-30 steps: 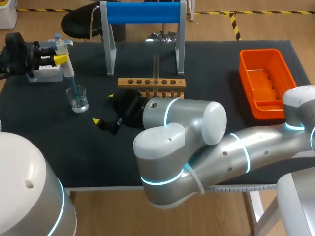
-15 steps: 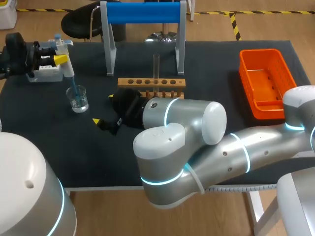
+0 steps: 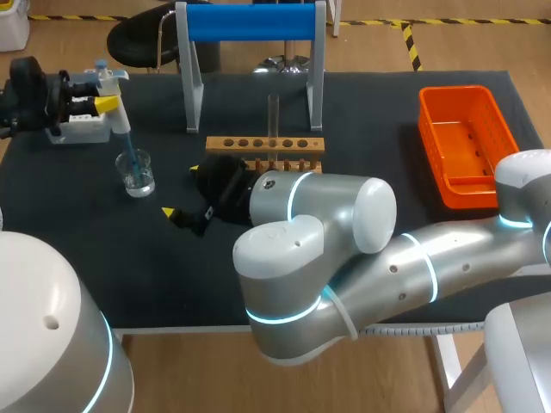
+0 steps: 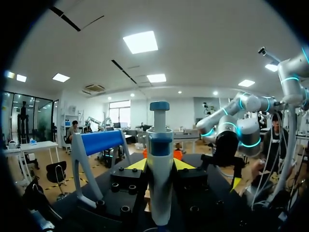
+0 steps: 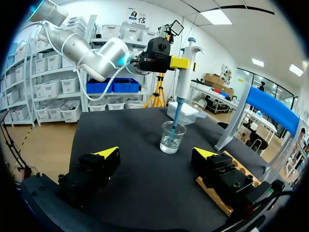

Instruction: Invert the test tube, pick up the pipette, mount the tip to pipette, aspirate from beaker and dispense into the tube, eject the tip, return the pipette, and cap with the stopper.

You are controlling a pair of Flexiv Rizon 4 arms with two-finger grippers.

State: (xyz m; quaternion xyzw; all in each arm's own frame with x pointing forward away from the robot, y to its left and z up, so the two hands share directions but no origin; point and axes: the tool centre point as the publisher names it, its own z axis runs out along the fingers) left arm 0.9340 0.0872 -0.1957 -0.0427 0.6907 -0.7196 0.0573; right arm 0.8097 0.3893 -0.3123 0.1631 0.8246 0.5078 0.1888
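My left gripper (image 3: 107,102) is shut on the white and blue pipette (image 3: 114,107) at the table's far left. The pipette's blue tip dips into the glass beaker (image 3: 136,172). In the left wrist view the pipette (image 4: 159,159) stands upright between the yellow fingertips (image 4: 137,165). My right gripper (image 3: 181,191) hovers low just right of the beaker, open and empty. From the right wrist view, the beaker (image 5: 172,137) sits ahead of the right gripper (image 5: 156,153), with the pipette (image 5: 183,72) above it. A clear test tube (image 3: 273,116) stands upright in the wooden rack (image 3: 265,146).
A white tip box (image 3: 82,129) sits under the left gripper. The blue-topped stand (image 3: 250,24) rises behind the rack. An orange bin (image 3: 461,142) lies at the far right. My right arm (image 3: 344,249) stretches across the table's front.
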